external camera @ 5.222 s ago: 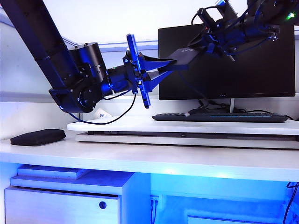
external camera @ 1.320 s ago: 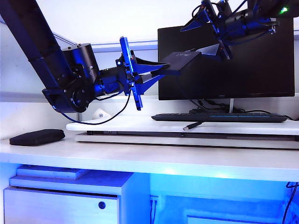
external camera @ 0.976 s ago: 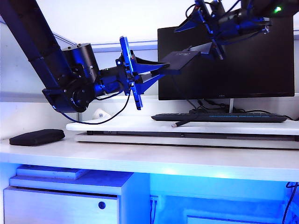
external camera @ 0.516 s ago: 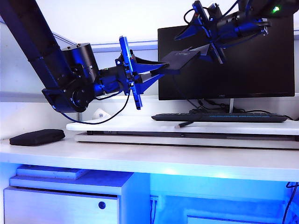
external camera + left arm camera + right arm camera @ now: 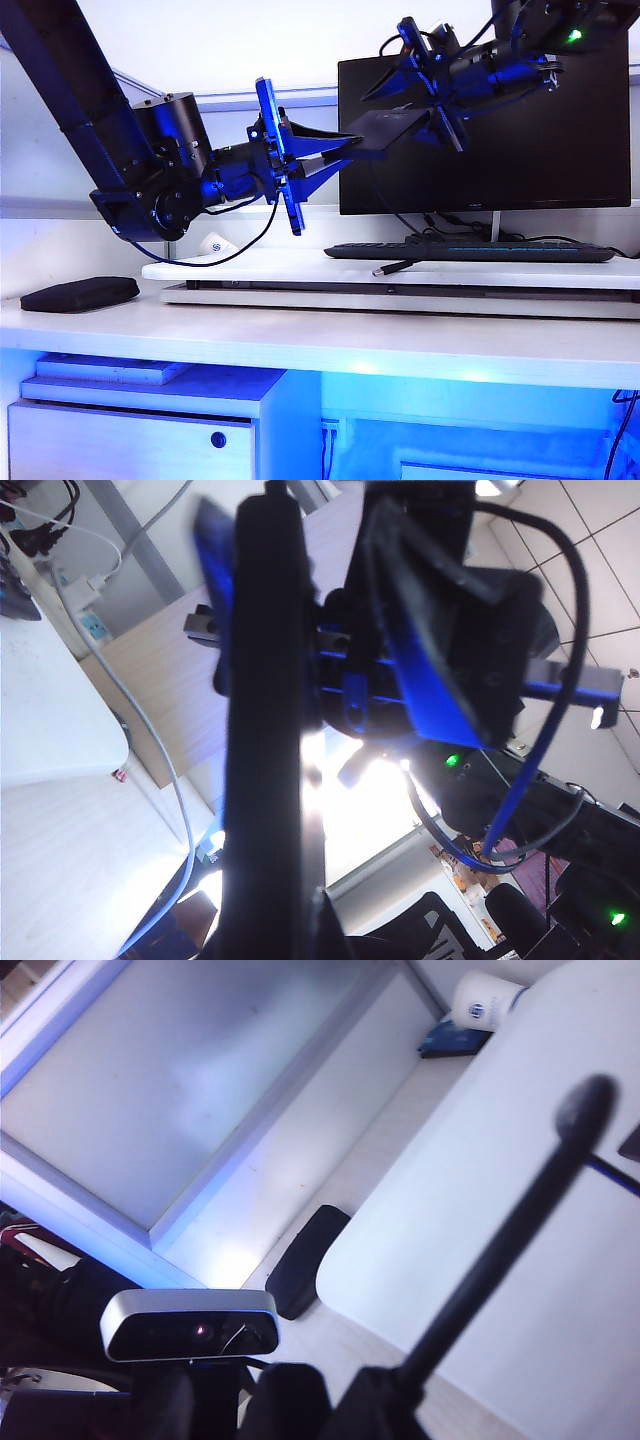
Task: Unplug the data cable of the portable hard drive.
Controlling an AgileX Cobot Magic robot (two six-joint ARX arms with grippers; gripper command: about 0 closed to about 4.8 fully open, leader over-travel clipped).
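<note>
The portable hard drive [image 5: 385, 128], a thin dark slab, is held level in the air in front of the monitor, and my left gripper [image 5: 352, 143] is shut on its near end. In the left wrist view the drive [image 5: 265, 730] shows edge-on as a black bar. My right gripper [image 5: 405, 105] hovers at the drive's far end with its fingers apart above and below it. The data cable [image 5: 390, 268] lies with its silver-tipped plug on the white board. A thin black line rises from it against the monitor; I cannot tell whether it sits in the drive.
A black monitor [image 5: 520, 150] stands behind both grippers, with a long keyboard [image 5: 480, 251] at its foot on the white board [image 5: 260, 270]. A soft black pouch [image 5: 80, 293] lies on the desk at the left. A white roll [image 5: 485, 995] stands by the wall.
My right gripper has come down and to the left, closer to the drive's far end, and its fingers have widened. The cable's plug end shifted slightly on the board. The left arm kept still.
</note>
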